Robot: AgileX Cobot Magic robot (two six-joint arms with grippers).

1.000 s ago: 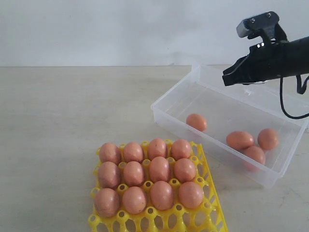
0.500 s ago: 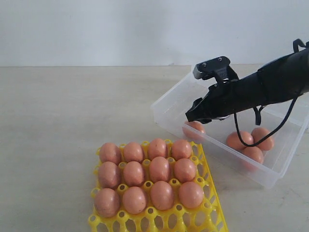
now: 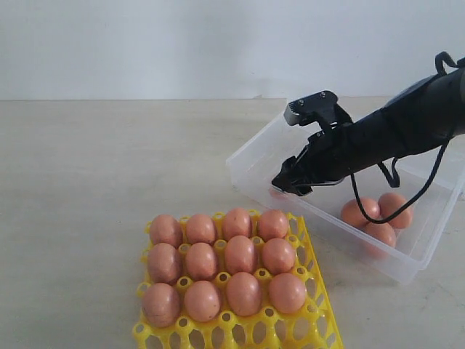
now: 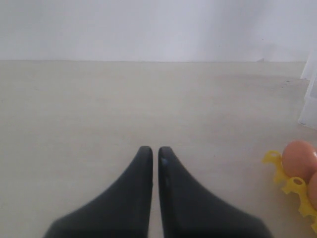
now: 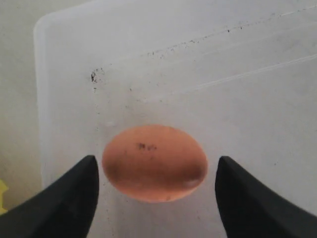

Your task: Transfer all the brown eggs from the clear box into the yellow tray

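My right gripper (image 3: 288, 187) is low inside the clear box (image 3: 251, 156), at its near-left end. It is open, and its black fingers (image 5: 74, 193) stand on either side of one brown egg (image 5: 154, 162) lying on the box floor, with a gap on each side. That egg is almost hidden under the gripper in the exterior view. Three more brown eggs (image 3: 378, 214) lie together at the box's right end. The yellow tray (image 3: 312, 320) holds several brown eggs (image 3: 240, 254) in three rows. My left gripper (image 4: 155, 148) is shut and empty above bare table.
The clear box wall (image 3: 349, 243) rises between the gripper and the tray. In the left wrist view a tray corner (image 4: 292, 186) with an egg (image 4: 299, 158) and a box corner (image 4: 311, 99) show at one side. The tray's front row of cups (image 3: 240, 331) holds nothing.
My right arm dropped from above the box's far rim down into the box and leftward over the lone egg. Its jaws went from shut to wide apart.
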